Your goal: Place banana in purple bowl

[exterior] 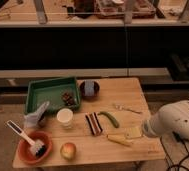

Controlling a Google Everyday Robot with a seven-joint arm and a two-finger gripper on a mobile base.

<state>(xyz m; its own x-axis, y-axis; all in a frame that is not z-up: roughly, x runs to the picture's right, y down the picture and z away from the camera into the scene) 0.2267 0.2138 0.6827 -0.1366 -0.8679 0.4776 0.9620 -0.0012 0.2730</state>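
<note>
The small yellow banana (119,140) lies on the wooden table (138,95) near its front right. The dark purple bowl (89,89) stands at the back middle of the table, right of the green tray, with a bluish object in it. My white arm (175,121) comes in from the right. My gripper (145,130) is at the arm's end by the table's right edge, just right of the banana and a little above it. It holds nothing that I can see.
A green tray (52,94) with a small dark item is at the back left. A white cup (64,117), a striped block (93,123), a green cucumber piece (109,118), a fork (126,107), a yellow piece (133,131), an apple (68,150), an orange bowl (34,145) with a brush and a grey cloth (35,117) lie around.
</note>
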